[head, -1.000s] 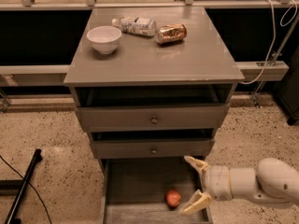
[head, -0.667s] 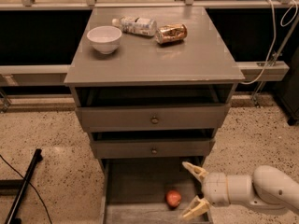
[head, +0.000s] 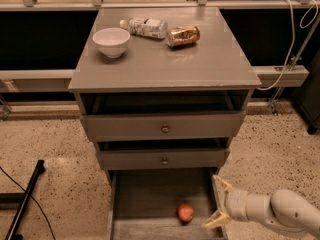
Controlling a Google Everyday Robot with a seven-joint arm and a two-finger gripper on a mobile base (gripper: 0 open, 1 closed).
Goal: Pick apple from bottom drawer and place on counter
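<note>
Gripper (head: 212, 202) now lower and farther right of the apple (head: 185, 212), at right wall of bottom drawer (head: 145, 199)

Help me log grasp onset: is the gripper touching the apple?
Apart. The camera view shows bare floor of the bottom drawer between the apple and the open gripper, which hovers by the drawer's right wall.

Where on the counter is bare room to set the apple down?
The counter is bare in front of the bowl, bottle and can; its back is crowded. The gripper, open, hangs beside the apple at the bottom drawer.
</note>
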